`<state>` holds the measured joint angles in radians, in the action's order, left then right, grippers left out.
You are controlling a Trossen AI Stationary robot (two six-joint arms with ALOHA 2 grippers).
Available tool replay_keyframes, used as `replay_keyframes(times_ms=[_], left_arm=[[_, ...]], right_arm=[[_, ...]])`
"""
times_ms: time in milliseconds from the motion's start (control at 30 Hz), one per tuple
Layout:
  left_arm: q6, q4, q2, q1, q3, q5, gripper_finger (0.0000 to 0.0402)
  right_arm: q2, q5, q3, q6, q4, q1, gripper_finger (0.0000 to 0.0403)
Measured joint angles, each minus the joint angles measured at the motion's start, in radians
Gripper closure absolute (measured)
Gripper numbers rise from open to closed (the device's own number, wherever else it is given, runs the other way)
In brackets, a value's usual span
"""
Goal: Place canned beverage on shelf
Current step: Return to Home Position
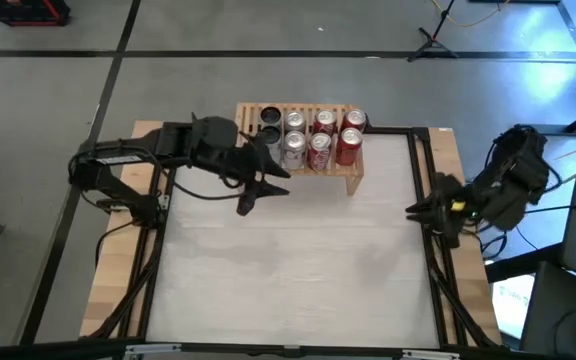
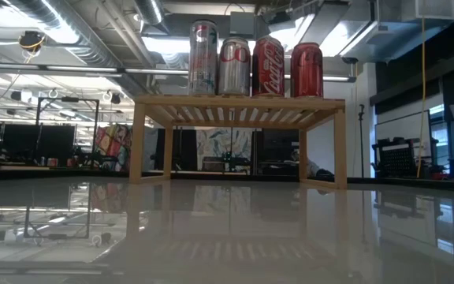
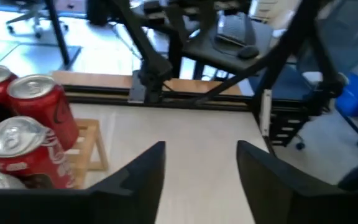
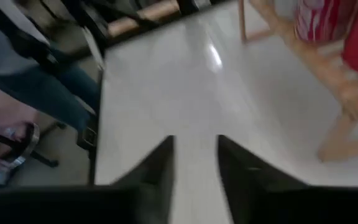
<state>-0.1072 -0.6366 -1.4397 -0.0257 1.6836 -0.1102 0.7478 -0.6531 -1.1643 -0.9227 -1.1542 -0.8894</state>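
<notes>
The light-wood shelf (image 1: 352, 172) stands at the table's far edge on its two side legs (image 2: 340, 146). Several cans stand upright on its slatted top, silver ones (image 1: 293, 148) to the left and red ones (image 1: 348, 146) to the right; the low view shows them in a row (image 2: 268, 65). My left gripper (image 1: 266, 192) hovers just in front of the shelf's left half. It points toward the table's right and is open, with nothing between its fingers (image 3: 201, 168). My right gripper (image 1: 415, 209) hangs at the table's right edge, pointing left, narrowly open and empty (image 4: 194, 168).
A wide stretch of pale tabletop (image 1: 298, 270) lies in front of the shelf. Black frame rails (image 1: 433, 260) run along the table's sides. A person's leg (image 4: 17, 74) shows beyond the table's edge in the right wrist view.
</notes>
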Motion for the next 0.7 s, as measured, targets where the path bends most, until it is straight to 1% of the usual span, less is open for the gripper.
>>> replay_keyframes(times_ms=[67, 100, 133, 167, 267, 333, 433, 467, 533, 633, 700], left_arm=[[0.005, 0.036, 0.010, 0.001, -0.032, -0.016, 0.0235], [0.006, 0.052, 0.021, 0.001, -0.050, -0.016, 0.0245], [0.005, 0.056, 0.029, 0.000, -0.071, -0.016, 0.0253], [0.005, 0.069, 0.037, 0.000, -0.093, -0.016, 0.0260], [-0.017, 0.148, 0.086, 0.010, -0.184, -0.016, 0.0278], [-0.033, 0.242, 0.137, 0.030, -0.268, -0.016, 0.0286], [-0.051, 0.347, 0.210, 0.055, -0.395, -0.005, 0.0295], [-0.065, 0.358, 0.232, 0.055, -0.429, -0.002, 0.0296], [-0.087, 0.362, 0.273, 0.054, -0.484, 0.015, 0.0298], [-0.120, 0.354, 0.312, 0.054, -0.535, 0.038, 0.0297], [-0.128, 0.327, 0.332, 0.055, -0.549, 0.044, 0.0296]], right_arm=[[-0.043, -0.021, 0.020, 0.043, 0.052, 0.000, 0.0352], [-0.065, -0.034, 0.037, 0.069, 0.084, 0.000, 0.0375], [-0.085, -0.045, 0.058, 0.097, 0.123, 0.000, 0.0388], [-0.105, -0.052, 0.083, 0.121, 0.167, 0.000, 0.0393], [-0.159, -0.059, 0.191, 0.168, 0.306, 0.000, 0.0378], [-0.187, -0.088, 0.273, 0.193, 0.410, 0.000, 0.0375], [-0.217, -0.105, 0.386, 0.221, 0.544, 0.010, 0.0382], [-0.222, -0.101, 0.415, 0.222, 0.582, 0.023, 0.0388], [-0.226, -0.071, 0.460, 0.224, 0.626, 0.063, 0.0398], [-0.226, -0.008, 0.491, 0.234, 0.641, 0.142, 0.0398], [-0.226, 0.060, 0.501, 0.299, 0.656, 0.201, 0.0397]])
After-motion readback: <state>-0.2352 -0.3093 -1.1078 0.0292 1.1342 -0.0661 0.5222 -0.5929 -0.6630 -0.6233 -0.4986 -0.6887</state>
